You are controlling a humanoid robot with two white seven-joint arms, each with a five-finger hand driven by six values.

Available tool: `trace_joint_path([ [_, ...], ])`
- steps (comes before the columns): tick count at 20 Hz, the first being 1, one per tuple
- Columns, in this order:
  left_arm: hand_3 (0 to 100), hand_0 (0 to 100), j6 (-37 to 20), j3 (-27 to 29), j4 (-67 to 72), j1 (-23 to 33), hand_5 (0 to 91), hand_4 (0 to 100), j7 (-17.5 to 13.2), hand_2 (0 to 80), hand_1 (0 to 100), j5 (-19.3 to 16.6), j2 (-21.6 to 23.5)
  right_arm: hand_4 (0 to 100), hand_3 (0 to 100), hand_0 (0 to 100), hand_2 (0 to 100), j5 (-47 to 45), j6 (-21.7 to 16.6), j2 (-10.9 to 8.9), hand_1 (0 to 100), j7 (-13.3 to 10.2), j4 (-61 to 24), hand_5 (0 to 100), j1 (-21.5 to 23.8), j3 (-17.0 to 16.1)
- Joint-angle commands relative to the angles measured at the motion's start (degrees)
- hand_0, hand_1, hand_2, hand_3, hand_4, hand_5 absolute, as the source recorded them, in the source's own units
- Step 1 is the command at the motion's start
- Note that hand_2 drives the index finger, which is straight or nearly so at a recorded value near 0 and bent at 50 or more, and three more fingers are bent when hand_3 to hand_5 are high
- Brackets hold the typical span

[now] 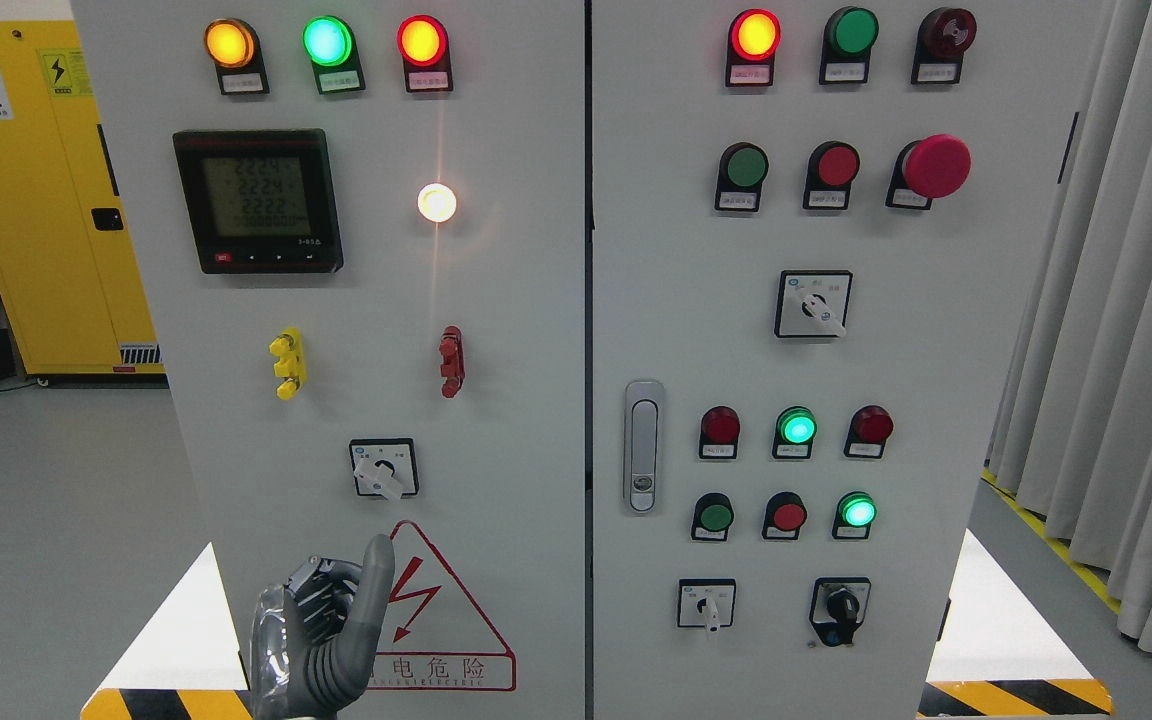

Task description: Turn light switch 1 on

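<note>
Though cut off at the far left, yellow cabinet (36, 200) with 2 warning stickers near the top: 1 red triangle, 1 black lightning bolt; small print there too blurred to read.

Next, on the grey left door (516, 420), 3 lit lamps in a row up top: orange (229, 42), green (327, 40), red (422, 40), each above a white label too small to read. Below, a black meter (258, 200) showing 3 rows of digits starting 222, remainder unclear. Just right of it, 1 white lamp (436, 203), glowing. Lower down, a yellow terminal (287, 363) and a red terminal (451, 361), well apart.

Under those, centred on this door, the rotary switch (383, 470): square white plate, white lever with its long axis tilted a little off vertical, tip pointing down and slightly right. No readable number on it.

Directly beneath, the left hand (321, 630), rising from the bottom edge: 1 grey finger (374, 570) stretched straight up, the others curled in, holding nothing. Fingertip just below the switch plate, near but apart, slightly left of the lever tip.

Beside the hand, partly behind it, a red warning triangle (456, 640) with a lightning bolt, the characters 电危险 and the word ELECTRIC.

On the right door (996, 300), a silver latch (643, 445), then rows of red and green lamps and buttons, 1 big red mushroom button (936, 165), 3 more rotary switches. Grey curtain (1126, 300) at far right.
</note>
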Motion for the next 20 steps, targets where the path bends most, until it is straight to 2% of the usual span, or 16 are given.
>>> trace_joint_path([
  [1, 100, 11, -6.34, 5.52, 0.42, 11.85, 82.7, 93, -3.8, 70.3, 37, 11.09, 2.37, 0, 0, 0, 4, 0.0, -0.03, 0.0, 50, 0.04, 0.0, 0, 0.0, 0.0],
  [3, 100, 12, -12.57, 8.51, 3.49, 16.25, 82.3, 94, -7.58, 71.1, 36, 14.71, 3.43, 0, 0, 0, 4, 0.0, -0.03, 0.0, 50, 0.04, 0.0, 0, 0.0, 0.0],
  [8, 100, 12, -23.66, 12.65, 14.2, 22.77, 82.1, 93, -11.63, 71.4, 34, 16.22, 5.71, 0, 0, 0, 4, 0.0, -0.03, 0.0, 50, 0.04, 0.0, 0, 0.0, 0.0],
  [10, 100, 13, -25.34, 14.76, 20.43, 23.83, 81.8, 94, -15.14, 71.5, 32, 16.31, 5.98, 0, 0, 0, 4, 0.0, -0.03, 0.0, 50, 0.04, 0.0, 0, 0.0, 0.0],
  [12, 100, 12, -27.88, 15.64, 28.25, 24.53, 82.2, 94, -16.56, 70.7, 31, 16.31, 6.33, 0, 0, 0, 4, 0.0, -0.03, 0.0, 50, 0.04, 0.0, 0, 0.0, 0.0],
  [13, 100, 12, -29.89, 15.56, 32.29, 25.06, 85.6, 95, -17.0, 67.9, 31, 16.31, 6.77, 0, 0, 0, 4, 0.0, -0.03, 0.0, 50, 0.04, 0.0, 0, 0.0, 0.0],
  [15, 100, 12, -32.63, 14.94, 39.34, 26.81, 85.0, 95, -18.49, 65.6, 30, 15.87, 7.64, 0, 0, 0, 4, 0.0, -0.03, 0.0, 50, 0.04, 0.0, 0, 0.0, 0.0],
  [17, 99, 10, -33.34, 14.33, 44.96, 27.52, 83.7, 97, -22.35, 63.3, 30, 15.78, 8.09, 0, 0, 0, 4, 0.0, -0.03, 0.0, 50, 0.04, 0.0, 0, 0.0, 0.0],
  [18, 98, 10, -33.6, 14.33, 48.21, 27.61, 82.6, 97, -24.02, 62.1, 30, 15.61, 8.18, 0, 0, 0, 4, 0.0, -0.03, 0.0, 50, 0.04, 0.0, 0, 0.0, 0.0],
  [20, 93, 10, -33.87, 14.15, 54.89, 27.61, 72.9, 91, -24.83, 56.9, 30, 14.64, 8.18, 0, 0, 0, 4, 0.0, -0.03, 0.0, 50, 0.04, 0.0, 0, 0.0, 0.0],
])
